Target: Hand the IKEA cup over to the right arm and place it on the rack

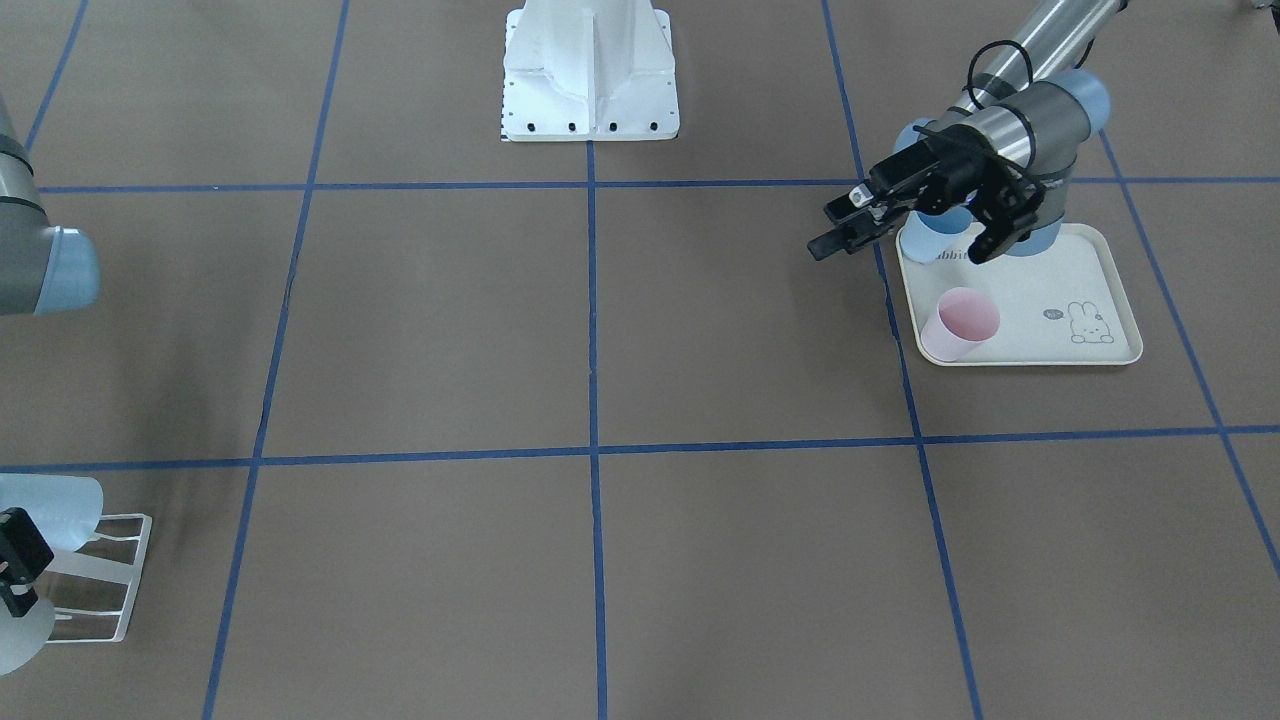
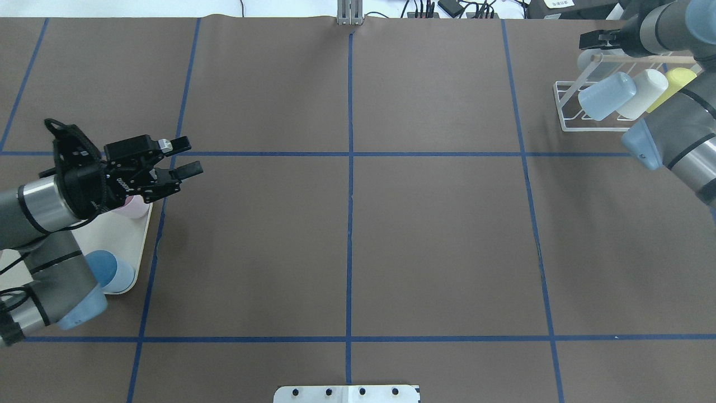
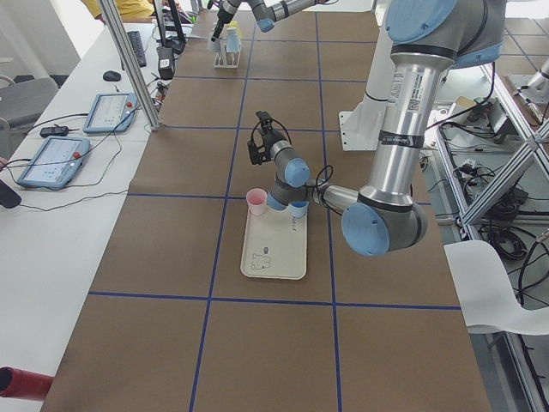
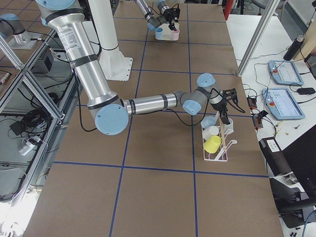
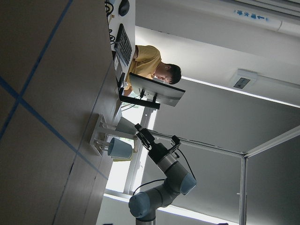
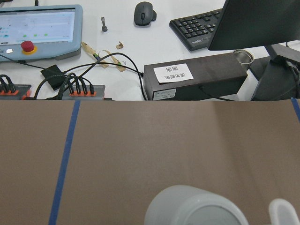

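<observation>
Closest to lens: whitish cup (image 6: 197,206), smooth and matte with a rounded end, at the bottom edge of the right wrist view; brown table paper (image 6: 140,140) lies beyond it.
Left gripper (image 2: 192,156): jaws spread wide with nothing between them; it hangs over the tray's edge, well above the pink cup.
Right gripper (image 2: 587,40): at the rack's far end; its jaws are wide apart.
Pink cup (image 1: 960,323): probably the IKEA cup to move; it stands mouth up in a corner of the cream rabbit-print tray (image 1: 1100,300), and nothing is gripping it.
Blue cup (image 2: 109,271): on the same tray, in the other corner of the same end.
Rack (image 2: 565,106): thin white wire; a pale blue cup (image 2: 607,95), a white cup (image 2: 646,87) and a yellow cup (image 2: 679,81) lie slanted on it, side by side.
Handling: likely light, stiff thin plastic. The smooth tapered wall may slip upward under a hard pinch.
Hold: across the wall near the base, or over the rim, which leaves bare wall for the other arm.
</observation>
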`<act>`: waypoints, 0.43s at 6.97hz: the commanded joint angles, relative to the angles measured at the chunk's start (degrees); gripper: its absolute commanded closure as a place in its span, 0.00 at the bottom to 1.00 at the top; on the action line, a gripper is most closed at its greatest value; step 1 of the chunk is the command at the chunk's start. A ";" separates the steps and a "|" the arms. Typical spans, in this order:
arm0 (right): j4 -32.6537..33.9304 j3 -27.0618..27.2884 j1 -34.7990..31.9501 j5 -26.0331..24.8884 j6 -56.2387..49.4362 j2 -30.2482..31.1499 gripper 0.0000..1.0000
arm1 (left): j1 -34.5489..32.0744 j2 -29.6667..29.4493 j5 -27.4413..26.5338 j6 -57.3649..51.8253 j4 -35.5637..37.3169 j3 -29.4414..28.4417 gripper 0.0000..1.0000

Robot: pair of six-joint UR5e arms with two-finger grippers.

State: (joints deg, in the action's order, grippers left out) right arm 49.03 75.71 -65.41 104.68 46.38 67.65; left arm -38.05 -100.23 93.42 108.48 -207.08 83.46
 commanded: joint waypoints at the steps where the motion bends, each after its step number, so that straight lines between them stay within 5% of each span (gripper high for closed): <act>1: 0.01 1.98 -4.96 11.19 -6.69 3.34 0.00 | -11.36 3.11 8.38 -20.32 14.51 0.13 0.25; 3: 0.89 1.81 -6.91 16.41 -14.45 4.50 0.00 | -22.72 11.16 14.84 -49.17 22.29 0.13 0.26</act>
State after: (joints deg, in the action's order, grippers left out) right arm 49.48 77.59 -70.97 117.48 36.16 71.44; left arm -53.92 -93.52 104.44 77.35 -190.83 83.52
